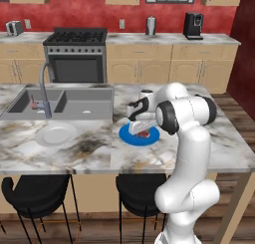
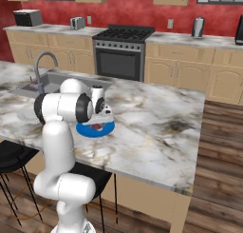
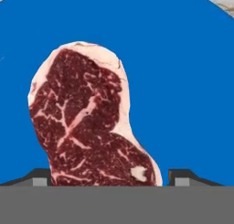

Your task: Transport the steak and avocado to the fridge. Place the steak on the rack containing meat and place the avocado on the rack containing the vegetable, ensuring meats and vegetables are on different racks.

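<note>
Marble island (image 1: 89, 148) before red walls; dark red steak (image 3: 89, 122), marbled, pale fat rim, lies on blue plate (image 3: 183, 81), gripper (image 3: 107, 181) jaws spread either side

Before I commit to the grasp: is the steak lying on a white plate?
No. In the hand view the steak lies flat on a blue plate, between the gripper fingertips.

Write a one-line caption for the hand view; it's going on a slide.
End effector fingertips straddle a marbled raw steak lying on a blue plate.
</note>
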Controlling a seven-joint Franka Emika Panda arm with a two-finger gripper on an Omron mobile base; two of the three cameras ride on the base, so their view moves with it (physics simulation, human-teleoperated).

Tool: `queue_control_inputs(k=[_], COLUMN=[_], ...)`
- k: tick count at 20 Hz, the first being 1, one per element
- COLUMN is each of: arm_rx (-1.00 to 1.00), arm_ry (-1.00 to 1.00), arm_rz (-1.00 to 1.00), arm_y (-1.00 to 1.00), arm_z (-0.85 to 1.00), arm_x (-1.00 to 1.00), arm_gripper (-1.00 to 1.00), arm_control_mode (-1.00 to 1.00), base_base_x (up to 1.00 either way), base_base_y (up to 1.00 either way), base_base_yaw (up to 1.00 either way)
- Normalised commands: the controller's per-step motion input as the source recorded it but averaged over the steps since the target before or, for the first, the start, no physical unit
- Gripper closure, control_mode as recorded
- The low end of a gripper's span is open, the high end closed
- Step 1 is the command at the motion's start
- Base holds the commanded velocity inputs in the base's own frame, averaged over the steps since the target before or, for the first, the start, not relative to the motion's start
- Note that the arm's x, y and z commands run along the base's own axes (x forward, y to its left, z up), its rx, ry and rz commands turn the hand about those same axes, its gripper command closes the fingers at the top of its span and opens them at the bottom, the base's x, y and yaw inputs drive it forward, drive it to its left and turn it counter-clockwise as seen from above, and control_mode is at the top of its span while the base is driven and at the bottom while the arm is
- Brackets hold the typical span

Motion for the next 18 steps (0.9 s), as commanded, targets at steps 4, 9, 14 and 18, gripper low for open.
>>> queue_control_inputs(k=[4, 9, 14, 18], arm_rx=[-0.02, -0.04, -0.03, 0.0], arm_ry=[0.03, -0.17, -0.13, 0.0], arm_rz=[0.08, 0.0, 0.0, 0.0], arm_y=[0.14, 0.23, 0.03, 0.0], arm_z=[-0.64, -0.08, 0.2, 0.84], arm_x=[-0.32, -0.48, -0.43, -0.42], arm_gripper=[1.0, 1.0, 1.0, 1.0], arm_control_mode=[-1.0, -1.0, -1.0, -1.0], base_base_x=[0.0, 0.0, 0.0, 0.0], base_base_y=[0.0, 0.0, 0.0, 0.0], base_base_yaw=[0.0, 0.0, 0.0, 0.0])
